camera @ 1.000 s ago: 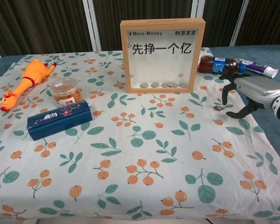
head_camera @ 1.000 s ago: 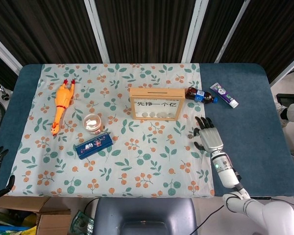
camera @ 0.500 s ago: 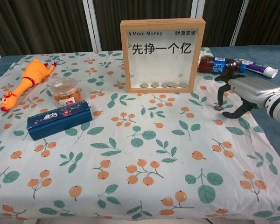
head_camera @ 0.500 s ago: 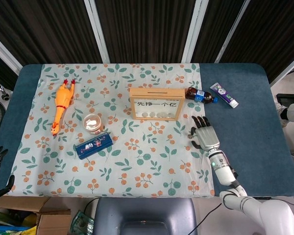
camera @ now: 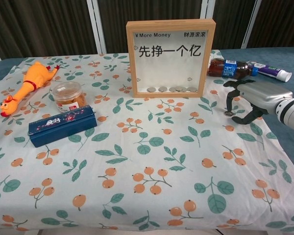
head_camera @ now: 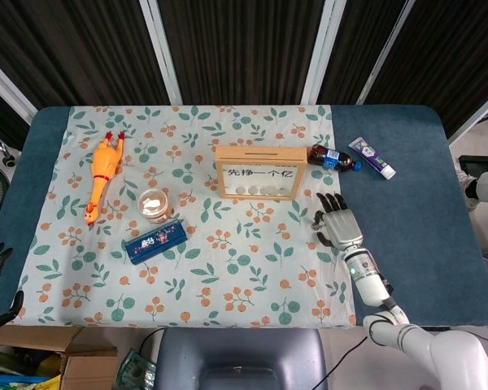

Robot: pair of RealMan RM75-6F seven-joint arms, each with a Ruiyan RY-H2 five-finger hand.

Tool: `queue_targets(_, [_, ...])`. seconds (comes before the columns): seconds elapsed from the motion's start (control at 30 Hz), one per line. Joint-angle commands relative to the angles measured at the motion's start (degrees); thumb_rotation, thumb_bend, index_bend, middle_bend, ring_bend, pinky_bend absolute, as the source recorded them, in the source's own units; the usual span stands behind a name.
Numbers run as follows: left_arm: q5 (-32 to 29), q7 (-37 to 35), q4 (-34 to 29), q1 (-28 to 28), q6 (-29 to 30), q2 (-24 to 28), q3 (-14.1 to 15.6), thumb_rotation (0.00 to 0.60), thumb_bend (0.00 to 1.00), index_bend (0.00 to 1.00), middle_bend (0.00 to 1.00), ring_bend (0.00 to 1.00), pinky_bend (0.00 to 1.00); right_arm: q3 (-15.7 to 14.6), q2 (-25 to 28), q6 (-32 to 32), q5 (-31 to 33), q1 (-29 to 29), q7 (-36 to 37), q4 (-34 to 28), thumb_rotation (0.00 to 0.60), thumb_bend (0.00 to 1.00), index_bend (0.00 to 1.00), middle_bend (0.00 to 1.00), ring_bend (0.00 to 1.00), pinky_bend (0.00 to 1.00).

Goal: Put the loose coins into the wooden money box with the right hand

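Coin (camera: 229,113), small and silvery, lies flat on the floral tablecloth (camera: 152,161) right of centre under the right hand's (camera: 250,98) spread, empty fingers.

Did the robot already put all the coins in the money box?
Not all. Several coins already lie along the bottom of the wooden money box. The right hand hovers with fingers curled over one loose coin on the cloth, not holding it. That coin must be picked up and dropped into the slot on top.

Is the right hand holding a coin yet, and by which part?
Nothing held yet. The right hand hovers with fingers curled down around the small silver coin, which lies flat on the floral tablecloth.
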Motion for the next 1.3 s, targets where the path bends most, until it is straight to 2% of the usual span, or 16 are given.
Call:
queue_targets(0.03, [0.0, 0.0, 0.0, 0.0, 0.0, 0.0, 0.0, 0.600, 0.44, 0.00, 0.00, 0.00, 0.00, 0.1, 0.0, -0.3, 0.0, 0.1, -0.1, -0.1, 0.600, 0.48, 0.58, 0.15, 0.00, 0.00])
queue_targets(1.3, [-0.2, -0.2, 0.0, 0.3, 0.4, 0.2, -0.1, 0.600, 0.44, 0.00, 0.00, 0.00, 0.00, 1.5, -0.8, -2.6, 1.0, 0.9, -2.6, 0.3, 0.600, 0.51, 0.60, 0.15, 0.00, 0.00])
